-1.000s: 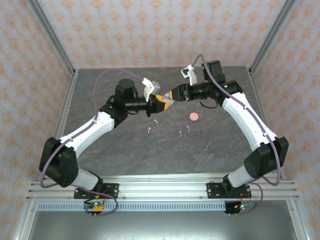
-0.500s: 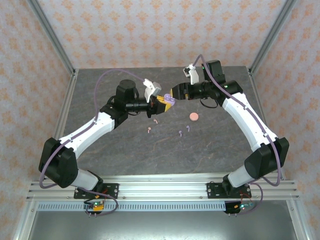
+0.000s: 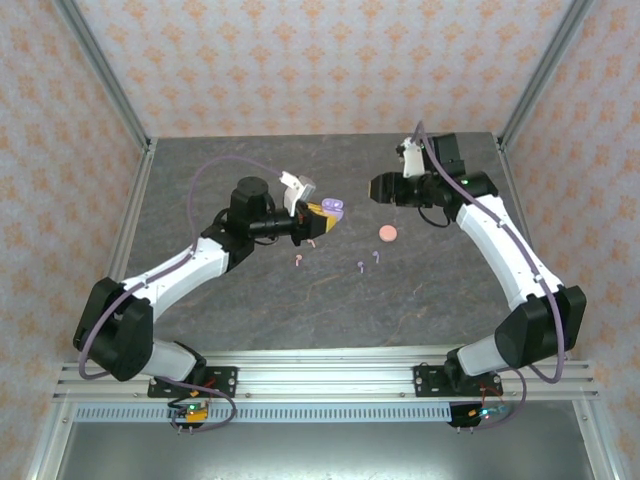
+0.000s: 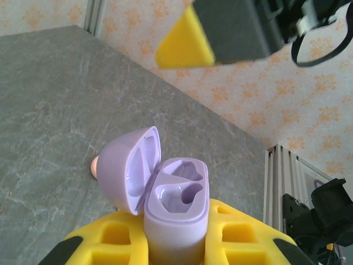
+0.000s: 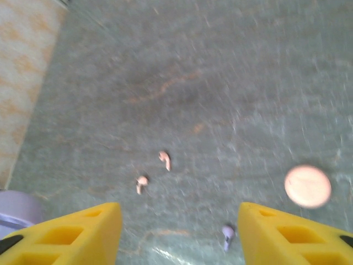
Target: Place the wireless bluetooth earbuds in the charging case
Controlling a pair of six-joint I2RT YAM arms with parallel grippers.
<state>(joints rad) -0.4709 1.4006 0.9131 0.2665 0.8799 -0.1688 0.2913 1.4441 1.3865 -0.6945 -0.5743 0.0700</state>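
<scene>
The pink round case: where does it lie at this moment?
In the top view, the pink round case lies on the table, right of centre, just beyond and right of the two lilac earbuds.

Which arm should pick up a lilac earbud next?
Right. The right fingers are open and empty, a lilac earbud showing between them in its wrist view; the left fingers are shut on the open lilac case.

The charging case (image 3: 333,207) sits between the fingers of the left gripper (image 3: 318,213), above the table (image 3: 250,300), near the centre. The right gripper (image 3: 378,187) hangs to its right, apart from it. Two earbuds (image 3: 299,260) lie on the table, just on the near side of the left gripper. Two further earbuds (image 3: 361,266) lie to their right, close together. A second case (image 3: 388,234) rests on the table just behind those, on the near side of the right gripper.
</scene>
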